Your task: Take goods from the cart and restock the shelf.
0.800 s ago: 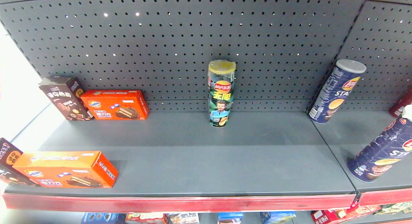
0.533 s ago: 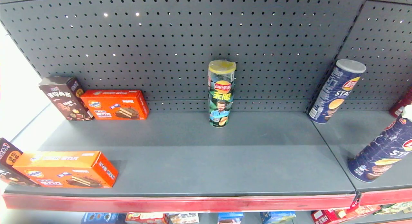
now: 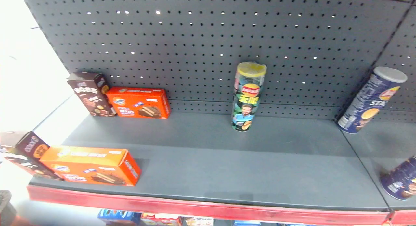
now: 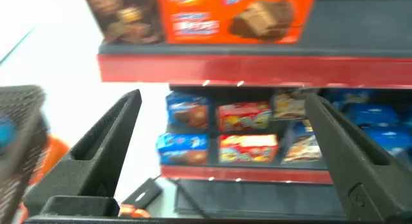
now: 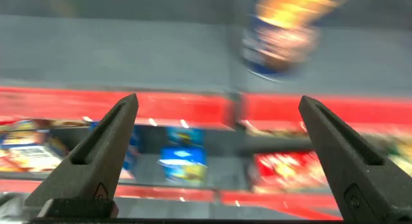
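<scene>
The grey shelf (image 3: 208, 164) with a red front edge holds a yellow-lidded chip can (image 3: 247, 96) standing at the back middle. Orange biscuit boxes lie at the back left (image 3: 139, 102) and front left (image 3: 92, 166), each beside a dark brown box (image 3: 91, 93) (image 3: 27, 153). Dark blue chip cans stand at the right (image 3: 371, 100) and front right (image 3: 399, 182). My left gripper (image 4: 225, 153) is open and empty below the shelf edge, facing the lower shelf's boxes (image 4: 248, 132). My right gripper (image 5: 219, 153) is open and empty, facing the red shelf edge (image 5: 193, 107) under a blue can (image 5: 283, 34).
A pegboard back wall (image 3: 208, 41) rises behind the shelf. Packaged goods (image 3: 120, 216) fill the lower shelf. A dark basket rim (image 4: 19, 130) shows in the left wrist view, and a dark object (image 3: 5, 203) sits at the head view's lower left corner.
The head camera has turned left, so the whole shelf has shifted right in the picture. The goods on the shelf have not moved.
</scene>
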You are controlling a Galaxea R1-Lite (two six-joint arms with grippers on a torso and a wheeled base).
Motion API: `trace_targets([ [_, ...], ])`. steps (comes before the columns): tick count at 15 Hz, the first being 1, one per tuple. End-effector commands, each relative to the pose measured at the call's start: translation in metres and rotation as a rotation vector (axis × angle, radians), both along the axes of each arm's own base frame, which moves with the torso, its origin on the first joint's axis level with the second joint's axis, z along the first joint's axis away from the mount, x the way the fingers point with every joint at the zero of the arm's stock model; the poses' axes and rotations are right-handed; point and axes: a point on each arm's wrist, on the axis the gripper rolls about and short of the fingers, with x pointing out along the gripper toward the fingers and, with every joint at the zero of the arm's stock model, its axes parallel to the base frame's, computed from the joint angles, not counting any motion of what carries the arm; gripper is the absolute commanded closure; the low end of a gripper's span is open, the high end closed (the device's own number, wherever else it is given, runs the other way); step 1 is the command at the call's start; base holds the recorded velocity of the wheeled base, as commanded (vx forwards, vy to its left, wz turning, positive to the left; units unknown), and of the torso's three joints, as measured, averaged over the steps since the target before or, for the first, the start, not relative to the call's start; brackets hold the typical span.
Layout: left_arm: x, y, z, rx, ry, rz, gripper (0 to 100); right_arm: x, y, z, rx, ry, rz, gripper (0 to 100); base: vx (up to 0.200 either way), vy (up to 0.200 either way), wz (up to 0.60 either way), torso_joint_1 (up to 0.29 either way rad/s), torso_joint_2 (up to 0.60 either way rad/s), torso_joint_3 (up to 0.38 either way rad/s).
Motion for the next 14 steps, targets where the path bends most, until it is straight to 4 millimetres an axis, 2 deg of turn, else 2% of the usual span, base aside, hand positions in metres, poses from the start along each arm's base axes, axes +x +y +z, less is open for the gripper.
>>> trace_targets([
  [1, 0.0001, 0.0000, 0.0000, 0.001, 0.001, -0.003, 0, 0.0000, 0.0000, 0.0000, -0.001, 0.000, 0.000, 0, 0.000, 0.000, 0.60, -0.002, 0.00, 0.002],
  [8, 0.0001, 0.0001, 0.0000, 0.000, 0.001, 0.000, 0, 0.0000, 0.0000, 0.0000, -0.001, 0.000, 0.000, 0, 0.000, 0.000, 0.60, 0.004, 0.00, 0.000],
  [14, 0.0001, -0.0001, 0.0000, 0.004, 0.001, -0.006, 0, 0.0000, 0.0000, 0.0000, -0.003, 0.000, 0.002, 0, 0.000, 0.000, 0.00, 0.000, 0.00, 0.000],
])
